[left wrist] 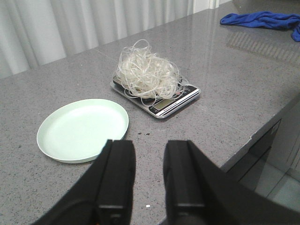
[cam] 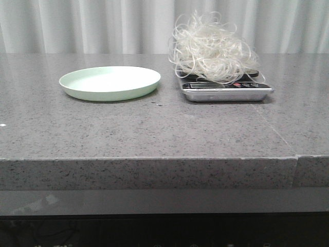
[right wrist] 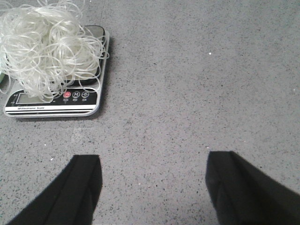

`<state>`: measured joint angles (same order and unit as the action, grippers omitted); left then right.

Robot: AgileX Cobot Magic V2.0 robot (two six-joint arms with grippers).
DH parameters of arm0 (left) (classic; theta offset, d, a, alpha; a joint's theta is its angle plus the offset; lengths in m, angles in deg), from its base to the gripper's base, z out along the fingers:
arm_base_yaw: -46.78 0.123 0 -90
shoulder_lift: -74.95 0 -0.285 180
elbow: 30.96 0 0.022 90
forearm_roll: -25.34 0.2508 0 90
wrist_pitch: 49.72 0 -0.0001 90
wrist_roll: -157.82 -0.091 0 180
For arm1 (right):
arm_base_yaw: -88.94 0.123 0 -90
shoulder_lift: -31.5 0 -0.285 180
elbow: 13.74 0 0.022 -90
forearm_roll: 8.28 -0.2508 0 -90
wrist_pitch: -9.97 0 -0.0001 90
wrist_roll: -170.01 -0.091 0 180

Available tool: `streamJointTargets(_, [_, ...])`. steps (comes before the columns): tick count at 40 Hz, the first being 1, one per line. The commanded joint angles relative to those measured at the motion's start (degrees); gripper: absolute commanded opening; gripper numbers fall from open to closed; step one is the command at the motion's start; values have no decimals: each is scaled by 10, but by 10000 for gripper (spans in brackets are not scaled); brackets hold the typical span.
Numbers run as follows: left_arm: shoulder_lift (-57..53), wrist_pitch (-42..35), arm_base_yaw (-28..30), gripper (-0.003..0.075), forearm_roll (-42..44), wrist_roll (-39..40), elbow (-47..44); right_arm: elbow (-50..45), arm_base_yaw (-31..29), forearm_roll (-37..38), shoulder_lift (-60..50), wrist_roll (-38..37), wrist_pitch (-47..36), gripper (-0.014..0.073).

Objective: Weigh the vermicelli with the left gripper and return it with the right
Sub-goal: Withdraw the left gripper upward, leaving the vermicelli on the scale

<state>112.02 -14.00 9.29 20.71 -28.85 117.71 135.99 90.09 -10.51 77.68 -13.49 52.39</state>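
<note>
The vermicelli point(cam: 213, 49) is a fluffy whitish tangle piled on a small silver kitchen scale point(cam: 226, 92) at the back right of the grey stone table. It also shows as the vermicelli point(left wrist: 147, 72) on the scale point(left wrist: 173, 101) in the left wrist view and as the vermicelli point(right wrist: 44, 51) in the right wrist view. The pale green plate point(cam: 109, 82) stands bare to its left. My left gripper point(left wrist: 149, 145) is open and holds nothing, hovering over the table short of the plate point(left wrist: 82, 129). My right gripper point(right wrist: 154, 159) is wide open over bare table, apart from the scale point(right wrist: 51, 105). Neither gripper shows in the front view.
A blue cloth point(left wrist: 262, 19) lies far off on the table beyond the scale. The table's front edge point(cam: 154, 158) runs across the front view, with a seam at its right. A pale curtain point(cam: 103, 25) hangs behind the table.
</note>
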Motion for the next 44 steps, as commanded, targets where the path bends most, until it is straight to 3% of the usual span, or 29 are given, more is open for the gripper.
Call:
streamJointTargets(1, [2, -47, -2, 272, -8, 4, 13, 14, -2, 0, 5, 4, -40, 582])
streamJointTargets(14, [2, -35, -2, 272, -8, 4, 12, 14, 2, -11, 5, 20, -38, 582])
streamJointTargets(22, [2, -35, -2, 272, -8, 4, 12, 18, 66, -35, 20, 70, -44, 582])
streamJointTargets(44, [2, -33, -2, 272, -8, 4, 10, 188, 159, -49, 254, 75, -31, 582])
